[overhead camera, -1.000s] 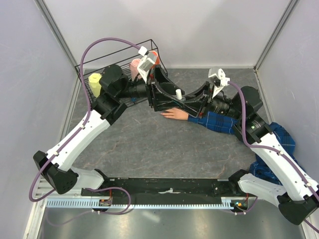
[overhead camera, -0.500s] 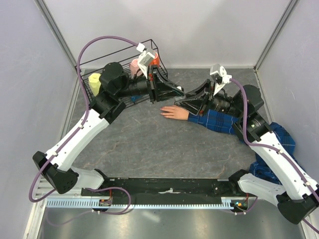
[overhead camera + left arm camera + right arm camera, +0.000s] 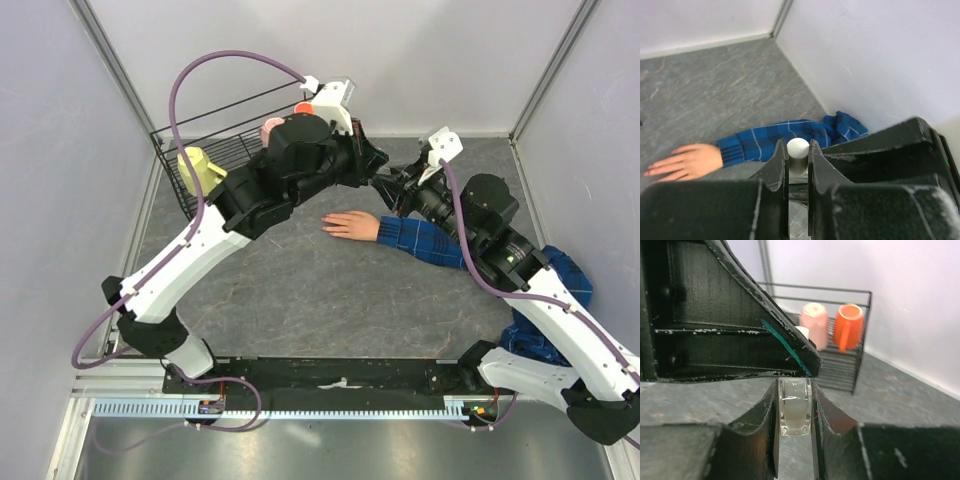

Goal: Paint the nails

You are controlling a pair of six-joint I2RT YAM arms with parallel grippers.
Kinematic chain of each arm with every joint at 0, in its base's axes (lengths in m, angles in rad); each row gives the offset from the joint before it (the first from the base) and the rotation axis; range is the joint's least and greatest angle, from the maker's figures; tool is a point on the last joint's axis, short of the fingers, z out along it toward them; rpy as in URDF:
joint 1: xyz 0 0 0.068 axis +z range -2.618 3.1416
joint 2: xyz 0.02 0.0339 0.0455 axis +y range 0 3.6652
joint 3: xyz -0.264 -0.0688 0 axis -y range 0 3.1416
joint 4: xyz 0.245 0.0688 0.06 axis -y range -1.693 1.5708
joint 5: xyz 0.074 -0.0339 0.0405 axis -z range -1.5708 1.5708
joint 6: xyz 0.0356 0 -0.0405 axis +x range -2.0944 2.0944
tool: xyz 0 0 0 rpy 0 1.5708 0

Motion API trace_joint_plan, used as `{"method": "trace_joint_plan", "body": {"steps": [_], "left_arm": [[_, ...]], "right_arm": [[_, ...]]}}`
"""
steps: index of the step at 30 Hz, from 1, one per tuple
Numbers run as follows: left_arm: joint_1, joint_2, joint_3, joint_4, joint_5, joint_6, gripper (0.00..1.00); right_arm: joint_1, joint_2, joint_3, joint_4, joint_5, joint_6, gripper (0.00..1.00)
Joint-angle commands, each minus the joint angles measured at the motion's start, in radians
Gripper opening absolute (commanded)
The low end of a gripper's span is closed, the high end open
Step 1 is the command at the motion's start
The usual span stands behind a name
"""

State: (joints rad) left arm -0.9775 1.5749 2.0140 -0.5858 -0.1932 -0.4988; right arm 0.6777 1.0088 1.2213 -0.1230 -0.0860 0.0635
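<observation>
**Both tools clamping**

Top view: the left tool (image 3: 371, 172) and right tool (image 3: 386, 187) are meeting near the peach-pink fake hand (image 3: 352, 226), its tiny nails (image 3: 325, 226) lying on the grey table (image 3: 300, 290).
Left wrist: the left tool is clamping a white round cap (image 3: 798, 147).
Right wrist: the right tool is clamping a small clear bottle (image 3: 795, 407).

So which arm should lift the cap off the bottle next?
Left, most likely. The left gripper is shut on the white cap, while the right gripper clamps the clear bottle and can steady it.
</observation>
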Motion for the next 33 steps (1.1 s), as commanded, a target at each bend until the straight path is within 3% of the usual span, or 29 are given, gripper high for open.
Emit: {"method": "trace_joint_plan", "body": {"steps": [1,4,5,6,8,9,12,16,20,24,33], "left_arm": [[-0.007,0.062,0.086,-0.082,-0.082,-0.069,0.02],[-0.004,0.062,0.106,-0.066,-0.01,-0.023,0.02],[-0.001,0.06,0.106,-0.051,0.026,-0.006,0.06],[0.014,0.054,0.1,-0.042,0.064,0.003,0.19],[0.042,0.013,0.037,0.036,0.219,0.005,0.36],[0.075,-0.013,-0.004,0.081,0.279,0.003,0.53],[0.155,-0.127,-0.191,0.271,0.501,-0.035,0.73],[0.241,-0.209,-0.317,0.382,0.652,-0.063,0.87],[0.315,-0.252,-0.417,0.496,0.822,-0.089,0.88],[0.335,-0.288,-0.549,0.792,1.007,-0.17,0.81],[0.336,-0.293,-0.612,0.946,1.091,-0.187,0.77]], "right_arm": [[0.029,-0.021,-0.025,-0.015,0.051,-0.082,0.0],[0.028,-0.039,-0.035,0.009,0.02,-0.035,0.0],[0.028,-0.039,-0.034,0.013,0.006,-0.027,0.0],[0.029,-0.036,-0.031,0.011,-0.017,-0.021,0.0],[0.028,-0.036,-0.029,0.014,-0.027,-0.011,0.0],[0.028,-0.041,-0.032,0.02,-0.031,-0.008,0.0],[0.026,-0.045,-0.045,0.037,-0.063,0.007,0.0],[0.023,-0.049,-0.046,0.049,-0.112,0.038,0.0],[0.002,-0.053,-0.045,0.063,-0.202,0.079,0.0],[-0.062,-0.055,-0.059,0.147,-0.374,0.172,0.0],[-0.17,-0.021,-0.094,0.342,-0.655,0.372,0.0]]}}
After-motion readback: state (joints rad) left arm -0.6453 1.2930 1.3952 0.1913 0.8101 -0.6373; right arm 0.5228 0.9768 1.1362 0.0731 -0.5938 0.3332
